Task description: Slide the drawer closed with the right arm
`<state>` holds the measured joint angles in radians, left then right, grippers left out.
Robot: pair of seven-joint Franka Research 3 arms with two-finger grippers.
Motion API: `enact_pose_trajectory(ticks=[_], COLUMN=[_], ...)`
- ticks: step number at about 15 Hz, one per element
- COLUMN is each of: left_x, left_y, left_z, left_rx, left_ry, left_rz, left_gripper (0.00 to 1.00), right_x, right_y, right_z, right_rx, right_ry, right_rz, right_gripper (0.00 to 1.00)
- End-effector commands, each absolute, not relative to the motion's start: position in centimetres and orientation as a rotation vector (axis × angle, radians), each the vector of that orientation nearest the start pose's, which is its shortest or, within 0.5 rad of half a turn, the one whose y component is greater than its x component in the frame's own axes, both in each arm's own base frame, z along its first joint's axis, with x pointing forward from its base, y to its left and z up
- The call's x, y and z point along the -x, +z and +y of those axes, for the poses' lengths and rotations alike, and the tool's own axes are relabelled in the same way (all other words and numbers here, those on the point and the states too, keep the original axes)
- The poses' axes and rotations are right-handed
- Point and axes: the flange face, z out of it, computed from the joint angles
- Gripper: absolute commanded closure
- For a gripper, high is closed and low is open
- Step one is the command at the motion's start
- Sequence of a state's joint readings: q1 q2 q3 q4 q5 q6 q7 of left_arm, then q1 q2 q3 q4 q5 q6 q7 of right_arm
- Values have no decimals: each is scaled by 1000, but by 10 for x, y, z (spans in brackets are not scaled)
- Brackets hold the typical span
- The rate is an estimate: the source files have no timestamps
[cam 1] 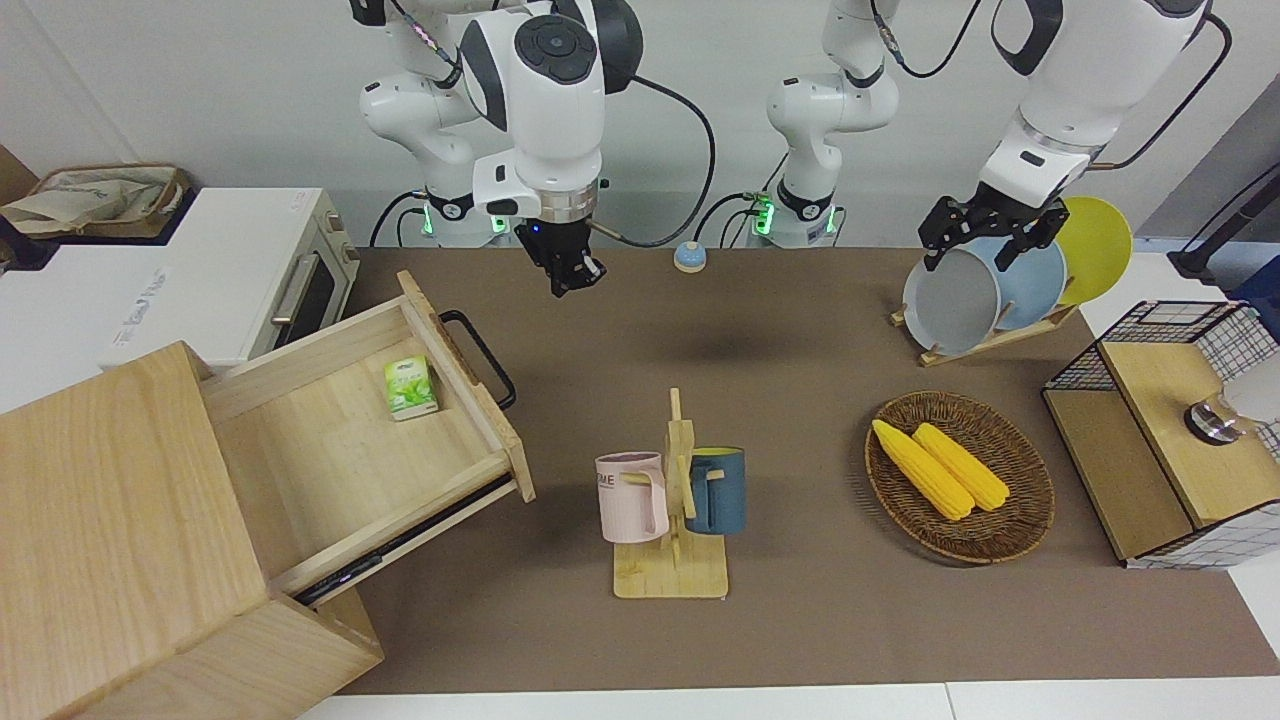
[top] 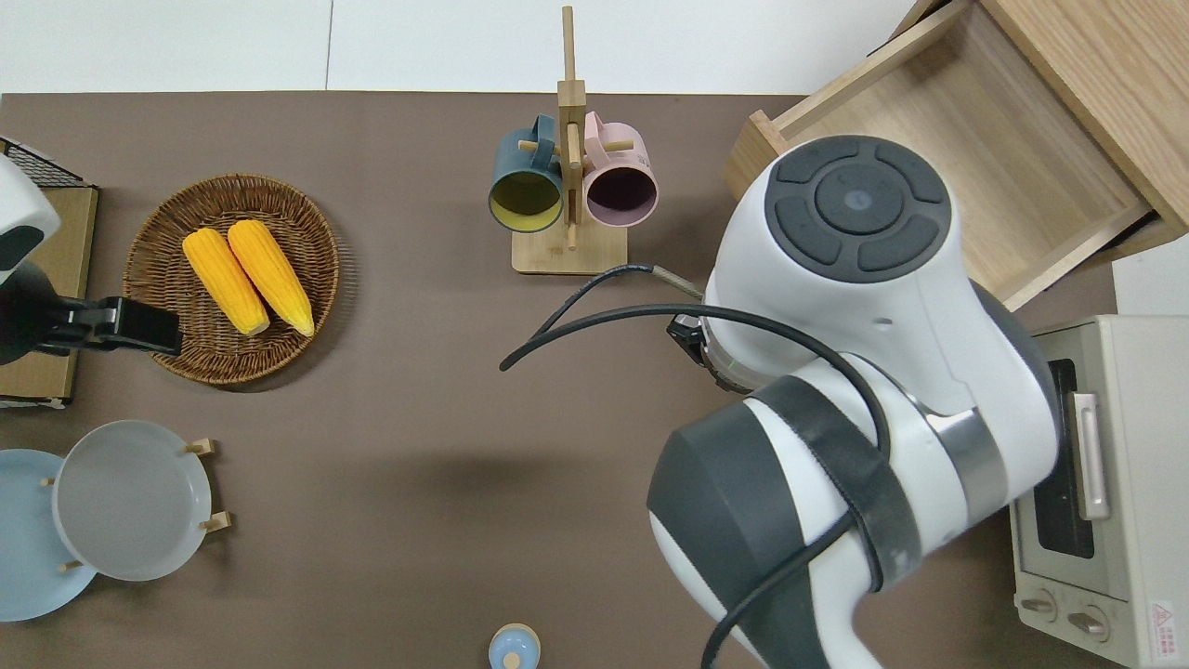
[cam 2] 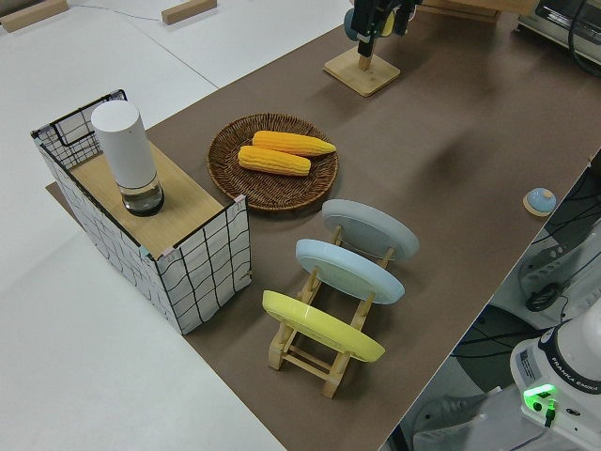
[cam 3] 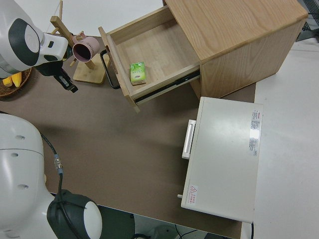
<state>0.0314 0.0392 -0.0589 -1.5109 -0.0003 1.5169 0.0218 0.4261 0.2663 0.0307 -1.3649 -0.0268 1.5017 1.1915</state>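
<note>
Item: drawer (cam 1: 330, 440), wide, shallow, pale wood, part of a large cabinet (cam 1: 120, 530) at the right arm's end of the surface (cam 1: 800, 600). Standing fully pulled out on its runners. Contents: one small green carton (cam 1: 410, 387) lying on the drawer floor near the front panel.

Handling, as I judge it: rigid, light with so little inside, and free to run straight back on its slides. It needs no grip; a flat push on the front panel should carry it home, applied near the middle so it does not skew. The black loop handle (cam 1: 482, 358) on the front is the other hold, but pushing there risks slipping off the bar.

Right claw (cam 1: 572, 272): hanging in the air, pointing down, clear of the drawer front and holding nothing; its fingers are shut. It hangs off the handle side of the drawer, not touching it.

Left arm: parked.
</note>
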Motion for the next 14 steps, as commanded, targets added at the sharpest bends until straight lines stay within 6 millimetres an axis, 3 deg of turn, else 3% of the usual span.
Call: enact_pose_trajectory(ticks=[1,3,10,14], left_x=[-563,-563,-563,-563], left_y=[629,629,629,630], left_z=[-13,-13,-13,-13], left_rx=[3126,3126,3126,3126], left_ry=[62,65,65,60], left_rz=[92,92,92,92], left_gripper=[7,7,7,7], right_x=[-579,-586,-616,-629], right_y=[544,539,495,484], right_z=[268,266,252,237], right_rx=[2912,2878,2862,2849], right_ry=[88,77,77,57], right_rz=[1366,1395,1437,1460], right_gripper=[1000,1000,1000,1000])
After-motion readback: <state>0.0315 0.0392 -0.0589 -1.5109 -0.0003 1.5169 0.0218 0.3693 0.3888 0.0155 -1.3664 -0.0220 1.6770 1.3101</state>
